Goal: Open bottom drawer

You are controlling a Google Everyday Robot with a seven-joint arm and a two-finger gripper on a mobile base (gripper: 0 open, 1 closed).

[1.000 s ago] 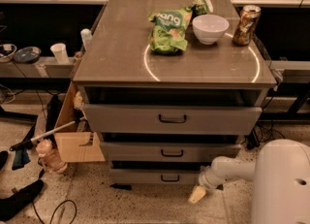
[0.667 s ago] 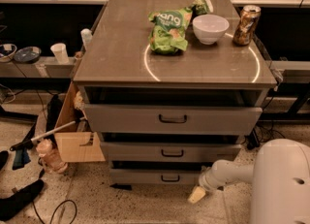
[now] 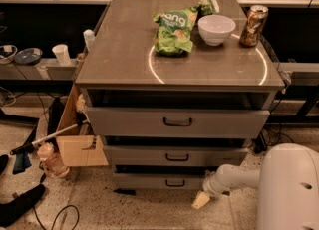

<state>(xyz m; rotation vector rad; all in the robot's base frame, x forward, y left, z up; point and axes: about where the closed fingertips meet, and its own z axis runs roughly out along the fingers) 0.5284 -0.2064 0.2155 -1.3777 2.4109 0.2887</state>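
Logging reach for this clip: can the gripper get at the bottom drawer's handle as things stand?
Probably yes. The gripper hangs low, just right of and below the bottom drawer; its black handle faces outward with nothing visible between them.

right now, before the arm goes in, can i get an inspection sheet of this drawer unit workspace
surface: cabinet top holds a green chip bag, white bowl and can
job's things: bottom drawer, handle free
clutter: cardboard box against the unit's left side
gripper: gripper low near the floor, right of the bottom drawer's handle, not on it
cables: cable looped on the floor, lower left
surroundings: cup on a side shelf, left
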